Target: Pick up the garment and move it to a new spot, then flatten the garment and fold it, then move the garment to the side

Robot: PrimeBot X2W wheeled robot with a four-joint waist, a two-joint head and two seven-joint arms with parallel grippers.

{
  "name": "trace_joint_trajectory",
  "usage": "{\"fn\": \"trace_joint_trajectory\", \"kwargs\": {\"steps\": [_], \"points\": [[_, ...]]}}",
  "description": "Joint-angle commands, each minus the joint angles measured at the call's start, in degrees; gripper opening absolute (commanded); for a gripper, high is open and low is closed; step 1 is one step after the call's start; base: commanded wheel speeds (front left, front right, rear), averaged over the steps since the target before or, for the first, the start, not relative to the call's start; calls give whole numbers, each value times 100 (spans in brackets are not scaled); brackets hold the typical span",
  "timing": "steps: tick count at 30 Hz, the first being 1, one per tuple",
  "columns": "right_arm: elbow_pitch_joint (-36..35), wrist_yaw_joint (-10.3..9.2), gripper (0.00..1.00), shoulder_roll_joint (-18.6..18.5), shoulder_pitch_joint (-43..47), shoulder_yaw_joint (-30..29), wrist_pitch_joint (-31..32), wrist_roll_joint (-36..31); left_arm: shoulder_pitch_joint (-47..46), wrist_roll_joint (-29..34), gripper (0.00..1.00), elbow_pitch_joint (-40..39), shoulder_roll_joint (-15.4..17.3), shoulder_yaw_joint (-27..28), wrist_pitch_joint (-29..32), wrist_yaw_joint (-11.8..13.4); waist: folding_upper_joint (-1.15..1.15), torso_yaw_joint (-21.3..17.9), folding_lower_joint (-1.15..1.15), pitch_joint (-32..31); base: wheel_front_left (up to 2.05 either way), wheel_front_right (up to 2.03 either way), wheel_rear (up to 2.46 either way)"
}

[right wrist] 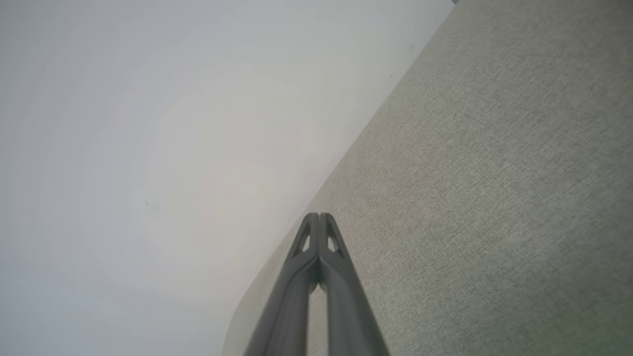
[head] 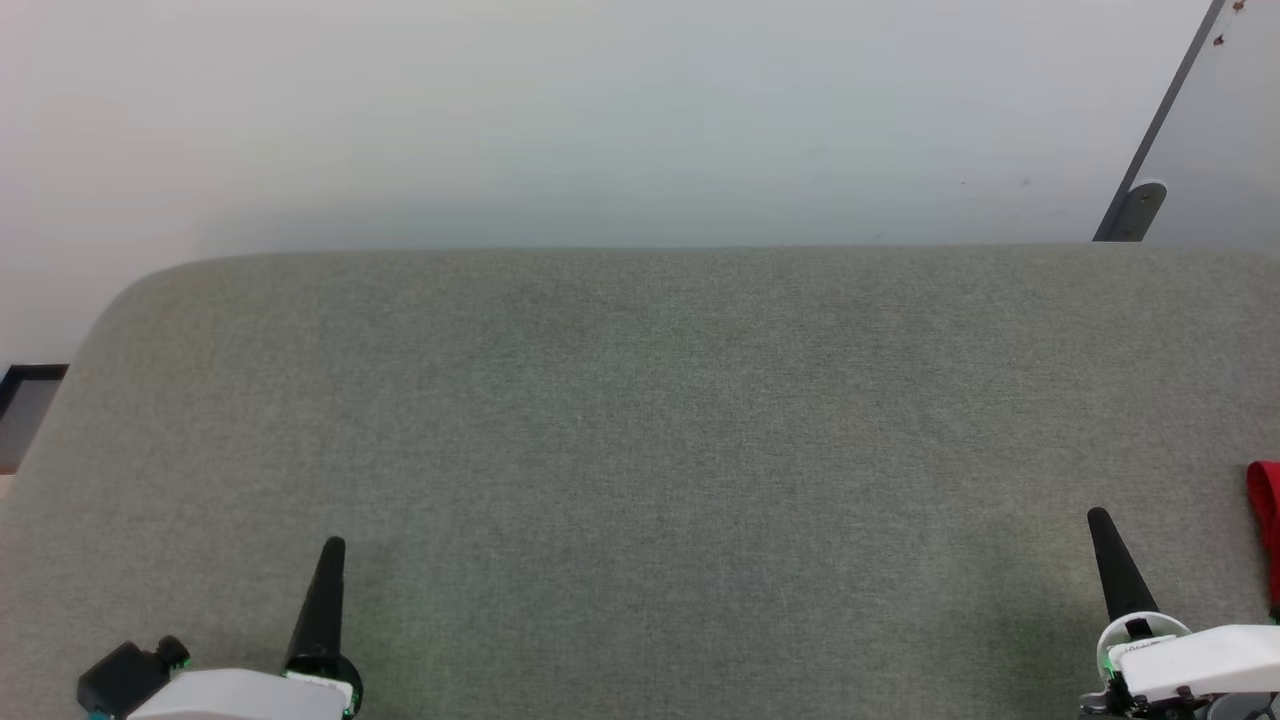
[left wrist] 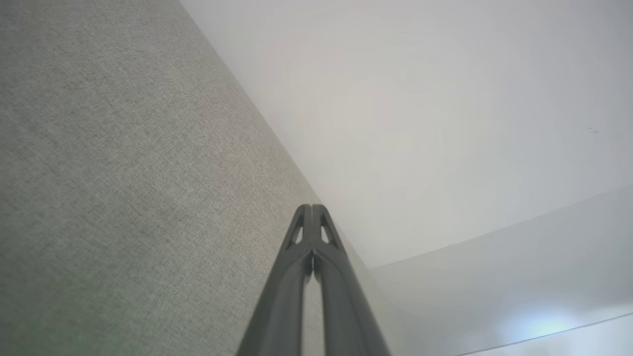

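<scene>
L hand (head: 333, 552) at 7 o'clock, near edge, fingers pressed together, gripping nothing; the wrist view shows its tips (left wrist: 312, 211) meeting. R hand (head: 1101, 522) at 5 o'clock, likewise closed w/ nothing in it. Garment (head: 1266, 520): a red strip at 4 o'clock, cut off by the frame edge, just beside the R hand, not touching. Both over the grey fabric table (head: 640, 400). Pale wall (head: 600, 120) at 12 o'clock.

The left tool (head: 334, 545) and right tool (head: 1098, 515) stand well apart over the near side of the counter (head: 640, 420), the wall (head: 600, 120) beyond them, and what seems the garment (head: 1265, 520) lies just right of the right tool.
</scene>
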Motion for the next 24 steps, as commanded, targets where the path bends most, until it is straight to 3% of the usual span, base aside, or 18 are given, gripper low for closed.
{"fn": "trace_joint_trajectory", "kwargs": {"steps": [1, 24], "points": [[-24, -3, 0, -2, -119, -16, 24, 181, -108, -162, 0, -16, 3, 41, 44, 4, 0, -1, 0, -1, 0, 0, 0], [121, -5, 0, 42, -229, -30, 174, 1361, -353, -1178, 0, 177, -179, 130, 369, 6, 0, -9, 0, -9, 0, 0, 0]]}}
